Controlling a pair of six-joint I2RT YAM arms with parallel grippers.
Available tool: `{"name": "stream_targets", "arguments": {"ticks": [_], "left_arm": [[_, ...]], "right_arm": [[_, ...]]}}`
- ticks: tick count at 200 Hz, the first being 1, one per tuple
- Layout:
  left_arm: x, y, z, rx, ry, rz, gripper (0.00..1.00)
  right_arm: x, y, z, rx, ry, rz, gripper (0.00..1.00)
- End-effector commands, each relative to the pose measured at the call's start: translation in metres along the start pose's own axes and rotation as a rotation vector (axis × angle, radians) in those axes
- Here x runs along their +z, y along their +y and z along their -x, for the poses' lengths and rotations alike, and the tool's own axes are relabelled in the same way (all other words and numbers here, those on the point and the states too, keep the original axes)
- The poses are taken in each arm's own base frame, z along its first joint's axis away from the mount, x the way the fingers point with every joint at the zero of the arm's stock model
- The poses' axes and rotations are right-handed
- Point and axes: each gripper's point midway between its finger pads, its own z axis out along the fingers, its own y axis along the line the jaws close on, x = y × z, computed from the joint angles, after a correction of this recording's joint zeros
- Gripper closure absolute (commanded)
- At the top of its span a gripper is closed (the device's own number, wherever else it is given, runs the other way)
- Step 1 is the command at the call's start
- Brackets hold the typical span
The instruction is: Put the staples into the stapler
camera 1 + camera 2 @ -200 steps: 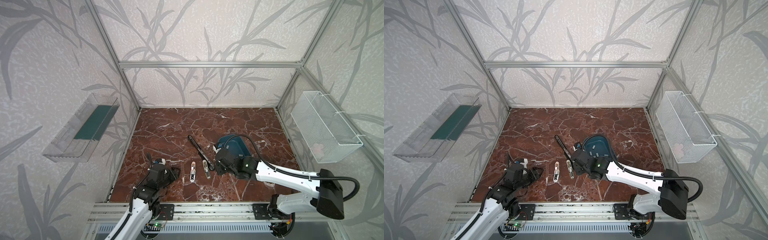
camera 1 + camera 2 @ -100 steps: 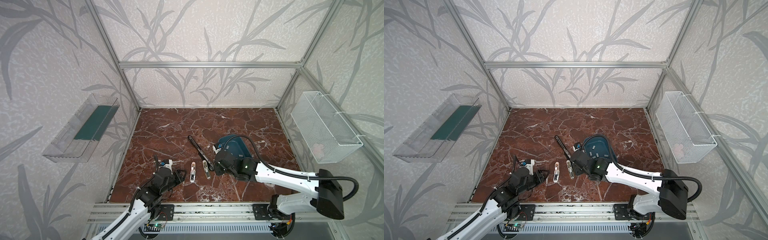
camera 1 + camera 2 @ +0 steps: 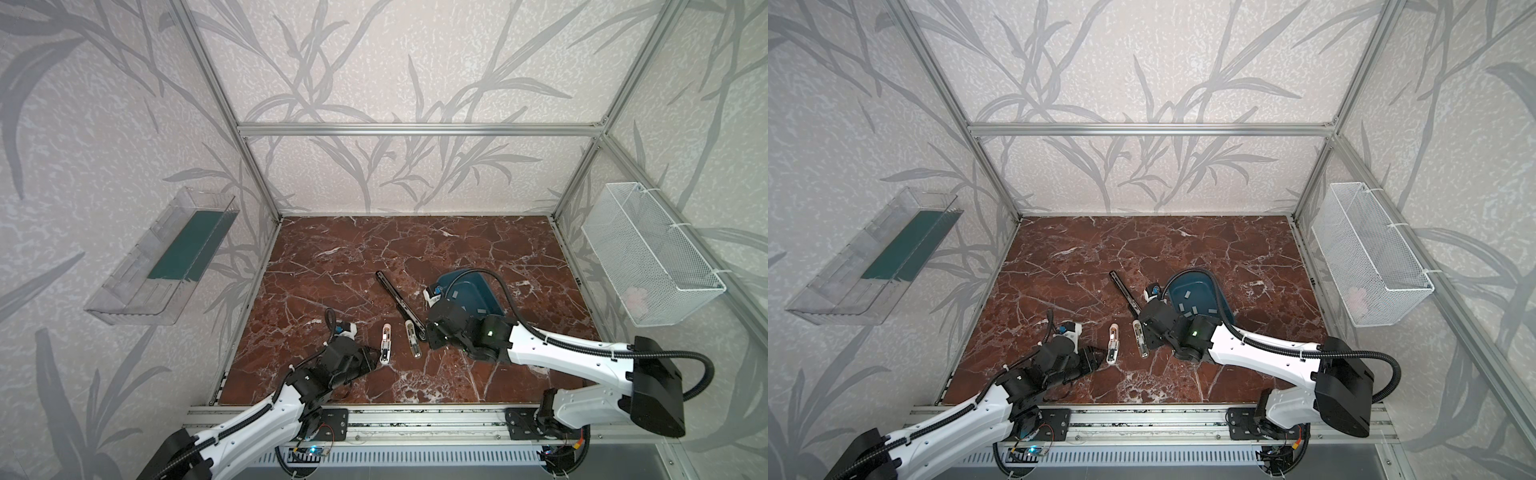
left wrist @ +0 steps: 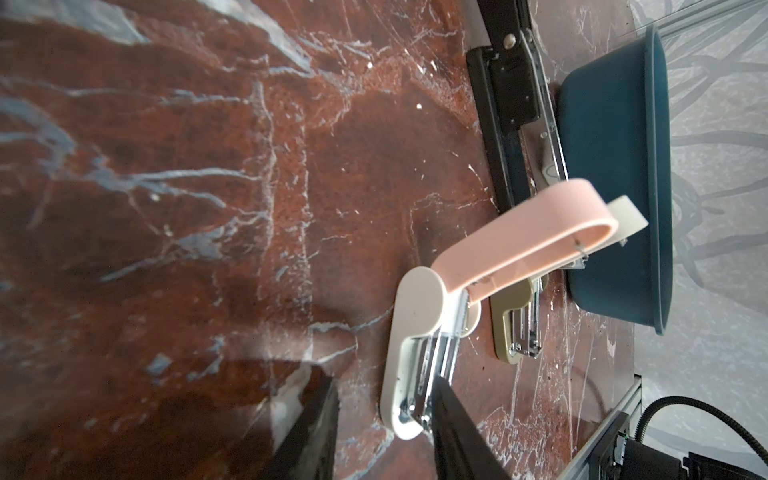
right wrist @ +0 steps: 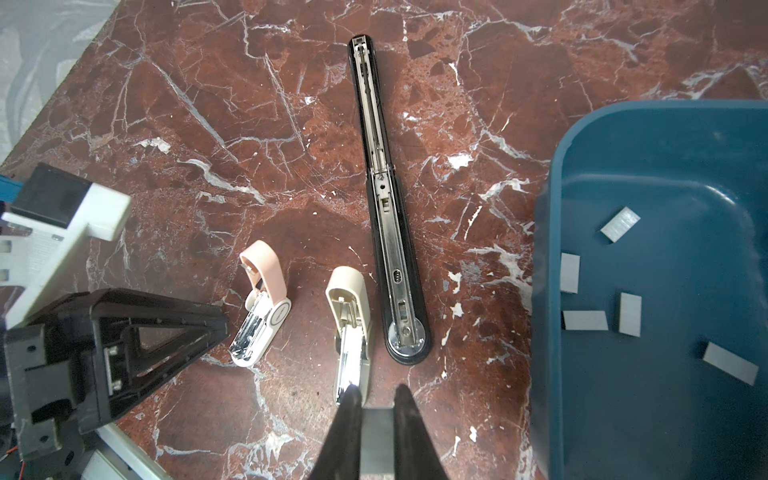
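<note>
The beige stapler [image 5: 349, 324] lies on the marble tabletop [image 5: 187, 137] with its lid tilted up, so its chrome magazine faces up, ready to take a strip. The right gripper [image 5: 376, 390] hangs just over that magazine's front end. Its jaws are pinched nearly together on a flat grey piece that looks like a staple strip [image 5: 376, 440], probably held lengthwise to drop into the channel. The other staples [image 5: 584, 321] lie loose in the blue tray [image 5: 548, 257], beyond the long black stapler [image 5: 388, 232], which lies opened flat just beside the beige one. On the beige stapler's other side sits the pink-lidded stapler [image 5: 262, 316], its lid tilted up. The left gripper [image 4: 384, 382] is just short of its chrome nose with jaws partly apart and no grip closed, seemingly to steady it. Room is tight, with neighbours flanking the beige stapler closely on both sides. I judge the free approach is from above or over its front end, where bare marble shows.
</note>
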Motion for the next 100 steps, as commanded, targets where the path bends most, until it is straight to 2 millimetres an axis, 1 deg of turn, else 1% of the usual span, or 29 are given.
{"name": "stream_targets", "arguments": {"ticks": [1, 41, 76, 100], "left_arm": [[0.002, 0.007, -0.007, 0.000, 0.015, 0.051, 0.60], [0.003, 0.004, -0.012, 0.017, 0.021, 0.042, 0.61], [0.004, -0.004, -0.009, 0.025, 0.004, 0.015, 0.61], [0.008, -0.011, -0.010, 0.041, 0.020, 0.009, 0.62]], "right_arm": [[0.000, 0.001, 0.006, 0.000, -0.030, -0.005, 0.84], [0.000, 0.000, 0.004, 0.005, -0.033, -0.004, 0.83], [0.002, -0.001, 0.002, 0.008, -0.030, -0.005, 0.83], [0.003, -0.001, 0.001, 0.007, -0.029, -0.007, 0.83]]}}
